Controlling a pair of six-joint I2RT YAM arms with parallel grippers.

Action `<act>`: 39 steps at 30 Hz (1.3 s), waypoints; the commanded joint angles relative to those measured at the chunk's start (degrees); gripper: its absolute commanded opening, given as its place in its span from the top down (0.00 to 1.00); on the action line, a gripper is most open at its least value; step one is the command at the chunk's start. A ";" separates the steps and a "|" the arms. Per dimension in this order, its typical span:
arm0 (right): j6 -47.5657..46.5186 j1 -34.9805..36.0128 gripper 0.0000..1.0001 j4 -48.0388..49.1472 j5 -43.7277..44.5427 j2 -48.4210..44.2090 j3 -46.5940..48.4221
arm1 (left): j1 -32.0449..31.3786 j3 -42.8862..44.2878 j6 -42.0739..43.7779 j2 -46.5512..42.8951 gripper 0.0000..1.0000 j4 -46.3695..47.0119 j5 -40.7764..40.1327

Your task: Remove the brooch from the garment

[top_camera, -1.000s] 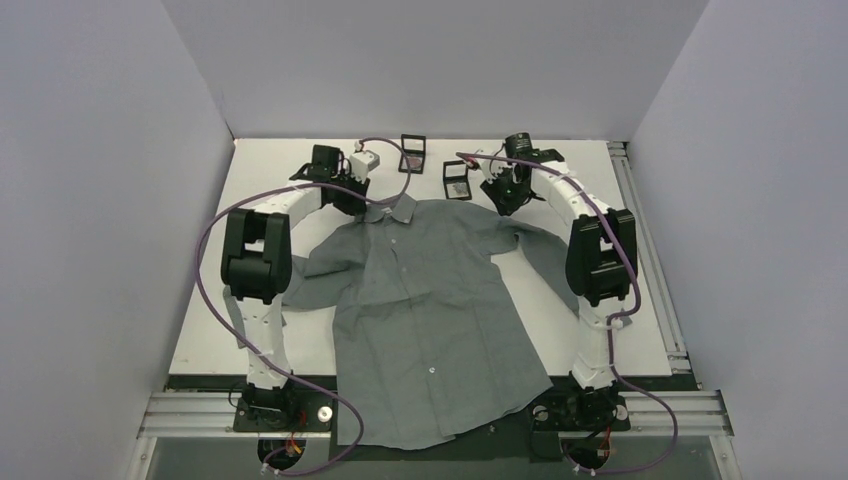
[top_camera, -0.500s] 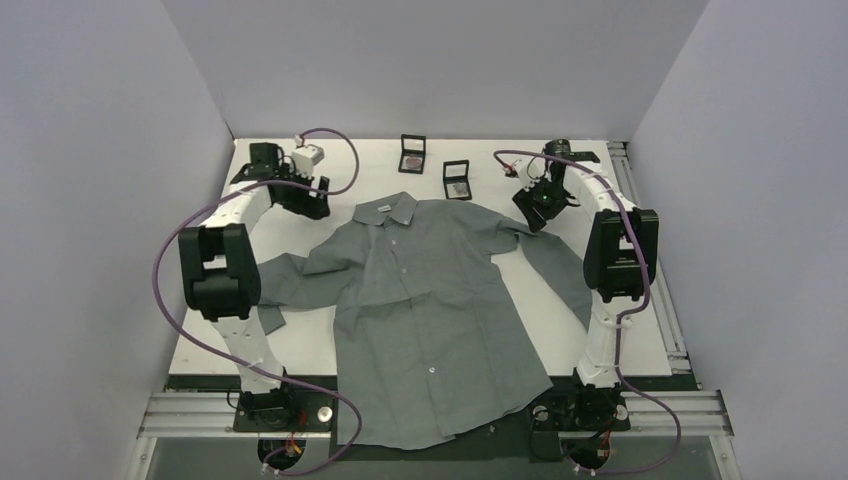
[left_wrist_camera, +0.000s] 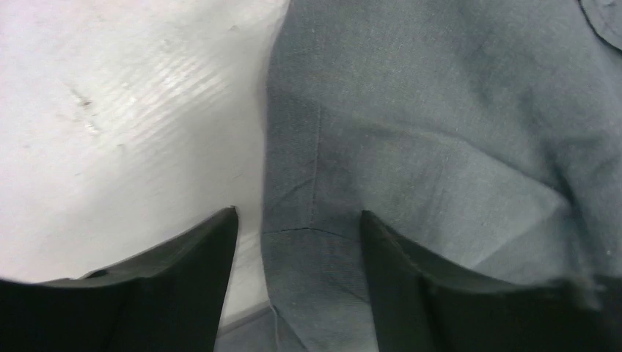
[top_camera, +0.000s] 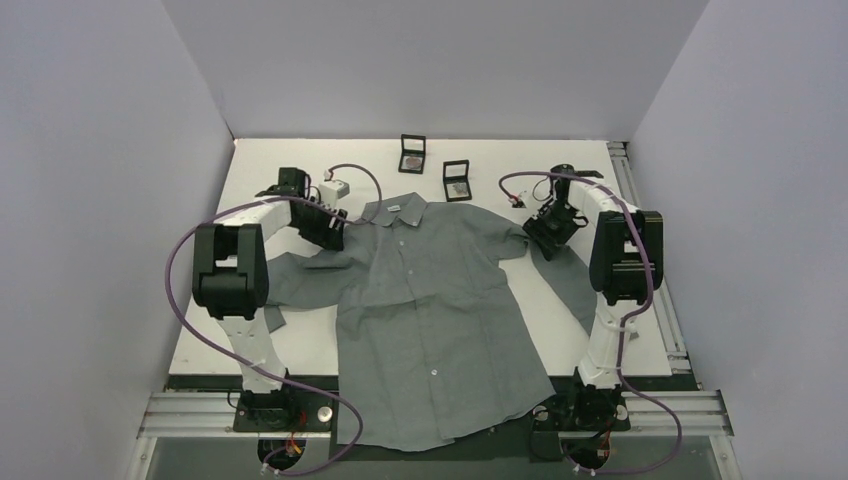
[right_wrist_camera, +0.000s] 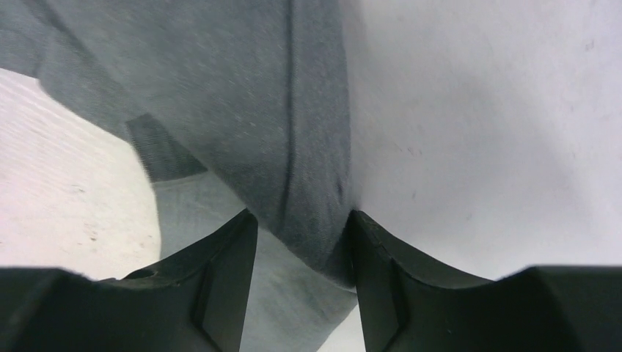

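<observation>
Shirt (top_camera: 430,300) flat on table (top_camera: 620,330), no brooch visible on it from any view, two small boxes (top_camera: 456,181) beyond the collar, left pincer (left_wrist_camera: 297,242) and right pincer (right_wrist_camera: 301,242) both open over the shoulders, gripping nothing; progress unclear.

Both arms are raised from their bases and bent at the elbow, wrists reaching toward the far half of the worktop. The left gripper (left_wrist_camera: 297,220) is pitched downward, jaws parted — dark fingers (left_wrist_camera: 183,257) seen spread in the wrist view. The right gripper (right_wrist_camera: 301,220) is likewise angled down, jaws apart, fingers (right_wrist_camera: 389,264) straddling a fold of cloth. Purple cables are looped off each forearm.
</observation>
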 commanded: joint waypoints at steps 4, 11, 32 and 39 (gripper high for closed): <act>-2.80 -2.04 0.53 -0.47 3.87 -2.74 -1.63 | -2.88 5.92 -0.36 4.79 0.74 2.43 -12.61; -4.06 -4.25 0.53 -1.02 4.88 -2.41 -1.34 | -0.52 19.06 0.64 12.98 1.00 0.45 -14.57; -6.73 -6.91 0.54 -3.93 8.27 -3.15 1.12 | -0.57 11.25 5.22 4.97 0.37 -0.74 -10.40; -10.27 -9.59 0.53 -7.56 11.35 -2.91 1.96 | 2.06 7.41 6.62 5.87 0.37 -0.62 -13.93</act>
